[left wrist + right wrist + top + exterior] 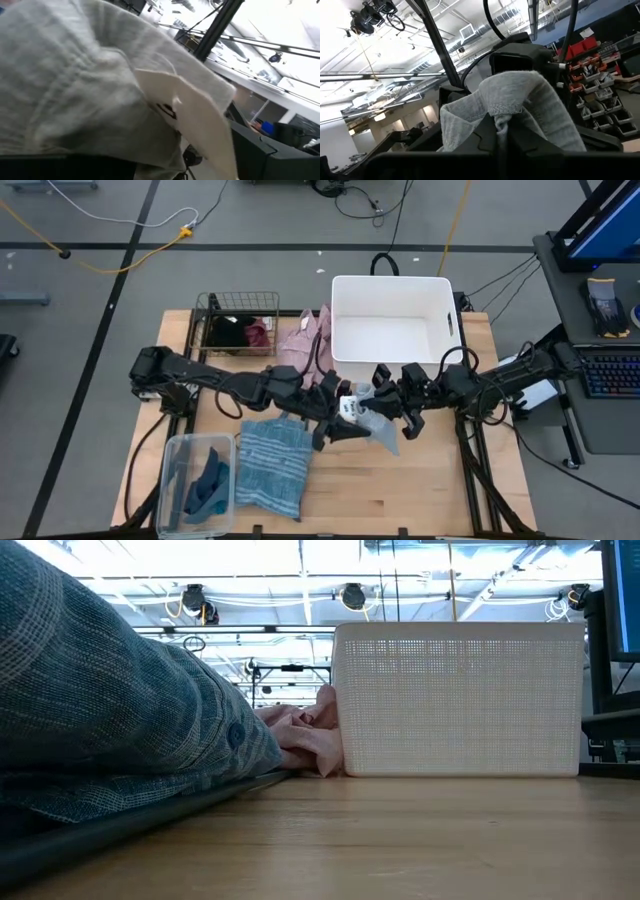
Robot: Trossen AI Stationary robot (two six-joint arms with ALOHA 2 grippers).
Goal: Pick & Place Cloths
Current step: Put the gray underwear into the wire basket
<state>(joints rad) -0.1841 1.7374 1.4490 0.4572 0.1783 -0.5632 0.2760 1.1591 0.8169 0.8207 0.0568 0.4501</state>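
I can't read any text from here — no brand, number or sign comes through clearly. The only candidate is a pale tag [185, 115] on the grey cloth [75, 95] in my left wrist view; it carries a small dark mark, but the mark is too blurred to make out. Nothing on the white bin [392, 325] or the table [420, 490] shows lettering.

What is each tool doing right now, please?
Left tool: part open around the soft pale grey fabric cloth, closing but not yet gripping it.
Right tool: shut on the same cloth.
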